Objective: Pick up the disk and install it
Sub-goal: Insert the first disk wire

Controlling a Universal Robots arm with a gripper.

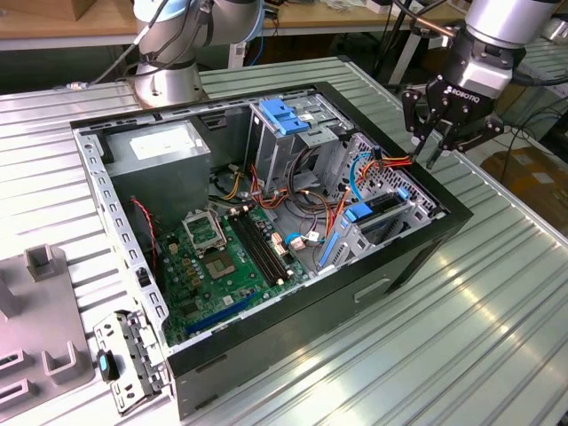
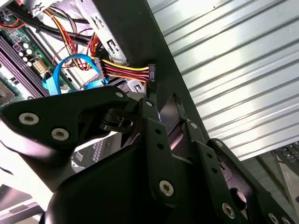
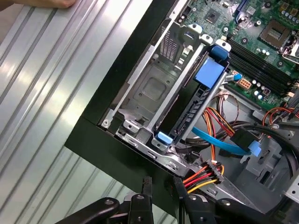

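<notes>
Exterior view: open computer case (image 1: 417,257) lying on ribbed metal desk (image 1: 497,319); inside it a motherboard (image 1: 222,257), grey power supply (image 1: 160,151) and blue-latched drive cage (image 1: 284,120). Disk (image 1: 382,207) seated on edge in the bay at the case corner on the exterior view's right, blue rail tabs at both ends; red, orange and yellow power cable (image 3: 202,177) and blue data cable (image 3: 217,143) just beside it. Arm (image 1: 497,35) reaches down from above; jaws partly parted, empty, hovering over the case rim near the disk.

Open drive bay (image 3: 149,93), cables (image 3: 205,175) just beside.
</notes>
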